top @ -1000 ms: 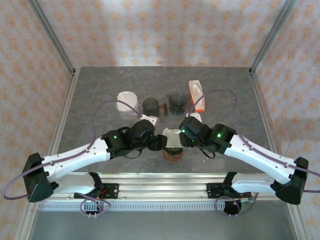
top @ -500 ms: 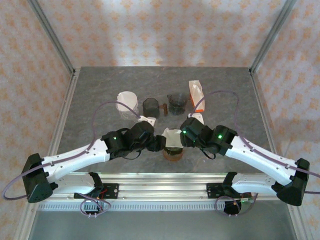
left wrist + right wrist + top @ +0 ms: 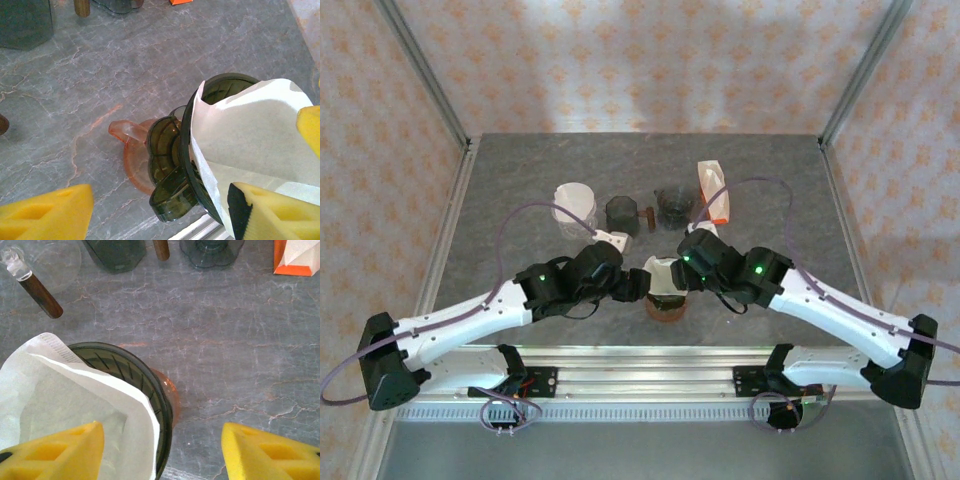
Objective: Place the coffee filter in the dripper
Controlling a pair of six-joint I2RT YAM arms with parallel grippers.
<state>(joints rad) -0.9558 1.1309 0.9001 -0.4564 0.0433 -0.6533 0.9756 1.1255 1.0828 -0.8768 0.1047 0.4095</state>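
Note:
The dark smoked dripper [image 3: 668, 300] sits on an orange glass cup [image 3: 134, 160] near the table's front edge. The white paper coffee filter [image 3: 665, 272] stands in it, its top edge sticking up above the rim [image 3: 250, 125] [image 3: 65, 390]. My left gripper [image 3: 640, 285] [image 3: 161, 200] is open, its yellow fingers straddling the dripper's handle [image 3: 175, 192] and rim, one finger against the filter's inside. My right gripper [image 3: 688, 272] [image 3: 162, 440] is open too. Its left finger [image 3: 55, 452] lies on the filter paper and the other stands off over bare table.
Along the back stand a clear glass vessel [image 3: 575, 205], a dark cup [image 3: 620, 212] with a brown handle [image 3: 650, 215], another dark glass piece [image 3: 672, 205] and an orange-and-white packet [image 3: 712, 190]. A metal rail [image 3: 650, 380] runs across in front of the arms.
Both grippers' jaws have spread wider. The filter sits a little lower in the dripper. The left arm has shifted slightly.

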